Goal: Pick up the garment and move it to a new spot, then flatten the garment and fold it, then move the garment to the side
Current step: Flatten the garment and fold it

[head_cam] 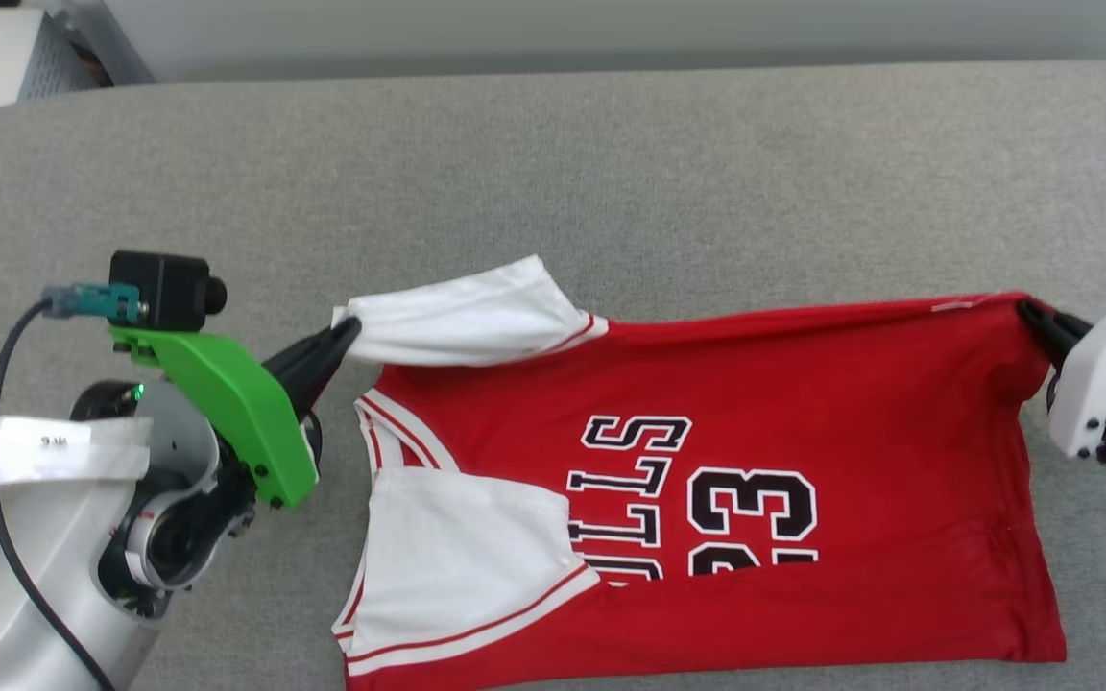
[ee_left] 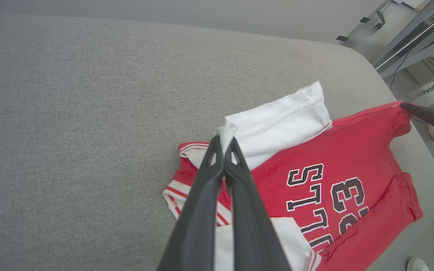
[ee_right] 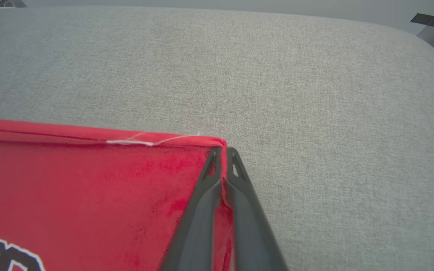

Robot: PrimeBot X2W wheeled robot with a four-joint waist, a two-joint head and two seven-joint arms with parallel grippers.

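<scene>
Garment (head_cam: 803,384) front: black "LLS" lettering, number "23", partly hidden.

The grey table top is viewed steeply from above in the head view. Each wrist view is set low and close along its fingers (ee_left: 202,210); the garment (head_cam: 803,384) is shared by all three.

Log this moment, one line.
garment: lettering up on grey surface | left gripper: shut on sleeve | right gripper: shut on hem corner
</scene>
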